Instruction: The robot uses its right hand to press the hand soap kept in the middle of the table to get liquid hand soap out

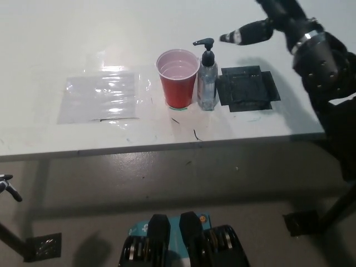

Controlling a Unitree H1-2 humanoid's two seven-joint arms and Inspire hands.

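White surface point(67, 44), head view. Right robot hand point(247, 33) w/ black arm hangs over it, a finger stretched out, holding nothing. Soap bottle point(207, 78) stands just left of and below its fingertip, not touching. Red cup point(178, 79) touches bottle's left side. Black patch point(246, 89) lies under hand. Left robot hand point(8, 186) at lower left edge; can't tell its state.

Right hand point(253, 31) extended leftward; left hand point(6, 184) low, resting

1 soap bottle point(207, 78), 1 red cup point(178, 78)
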